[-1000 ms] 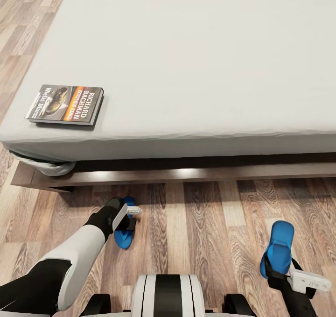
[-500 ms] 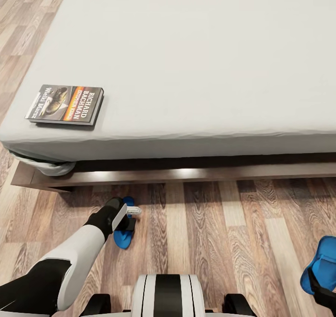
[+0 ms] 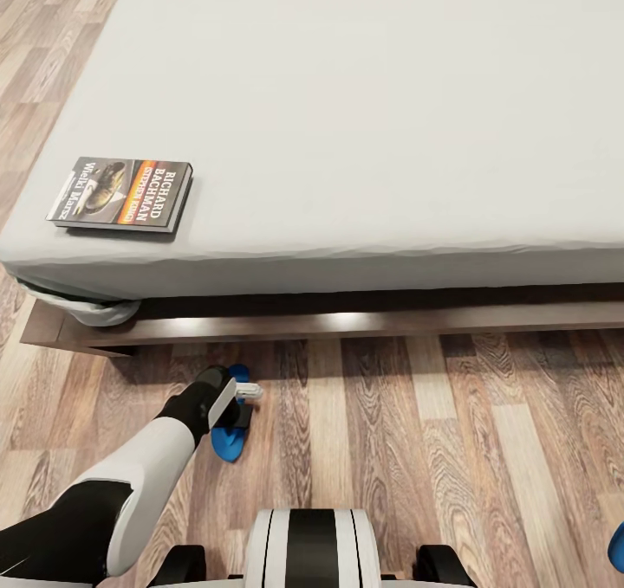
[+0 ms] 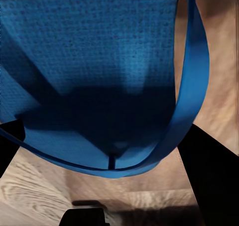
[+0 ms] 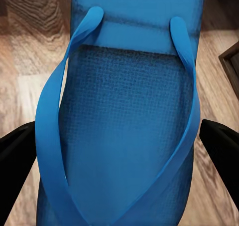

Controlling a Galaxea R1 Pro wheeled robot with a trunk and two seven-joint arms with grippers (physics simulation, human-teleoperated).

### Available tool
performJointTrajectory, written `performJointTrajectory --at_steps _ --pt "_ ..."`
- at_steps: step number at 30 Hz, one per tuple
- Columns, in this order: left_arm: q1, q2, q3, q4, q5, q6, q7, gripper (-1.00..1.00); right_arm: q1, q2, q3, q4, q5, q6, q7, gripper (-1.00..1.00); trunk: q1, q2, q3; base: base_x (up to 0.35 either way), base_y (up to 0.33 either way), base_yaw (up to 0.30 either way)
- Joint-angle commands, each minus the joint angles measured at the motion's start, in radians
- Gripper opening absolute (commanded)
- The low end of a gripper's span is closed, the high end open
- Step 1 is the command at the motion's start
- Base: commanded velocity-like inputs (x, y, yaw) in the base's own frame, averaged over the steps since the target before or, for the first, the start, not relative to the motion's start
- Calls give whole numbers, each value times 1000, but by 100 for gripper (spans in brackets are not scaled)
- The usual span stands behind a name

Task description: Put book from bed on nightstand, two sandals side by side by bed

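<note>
Nearest, at about seven o'clock in the head view, the left gripper [image 3: 247, 402] sits low over the left sandal [image 3: 230, 439] on the floor [image 3: 390, 449]; whether its jaws are clamped on the sole is hard to tell. The right gripper's [image 5: 119, 151] fingers flank the right sandal [image 5: 124, 126], probably gripping it. Placed blind, that sandal could land well apart from its mate. Farther, at ten o'clock, the book [image 3: 121, 193] lies near the bed's [image 3: 347, 94] corner.

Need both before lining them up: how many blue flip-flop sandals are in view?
2. One blue flip-flop sandal lies on the wood floor at the left gripper; the other shows between the right gripper's fingers, mostly beyond the head view's edge.
</note>
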Motion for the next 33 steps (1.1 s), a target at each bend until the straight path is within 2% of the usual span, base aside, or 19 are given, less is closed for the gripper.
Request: performJointTrajectory --at_steps 1,4,20,28,29,33 --pt "0 -1 -3 -1 5 4 4 -100 1 0 0 0 -11 -1 9 -100 0 0 0 0 0 0" --pt "0 -2 -3 -1 6 4 2 -100 0 0 0 0 -11 -1 9 -100 0 0 0 0 0 0" --pt "-1 3 4 -3 3 15 1 -100 0 -1 -3 -1 -9 -3 10 -100 7 -4 -62 0 0 0" --pt "-1 3 4 -6 3 12 1 -100 0 -1 -3 0 -9 -3 10 -100 7 -4 -62 0 0 0" --pt "-1 3 4 -7 3 11 1 100 0 -1 -3 0 -9 -3 10 -100 7 -4 -62 0 0 0" --pt "0 2 4 -7 4 10 1 100 1 -1 -3 0 -10 -3 10 -100 7 -4 -62 0 0 0"
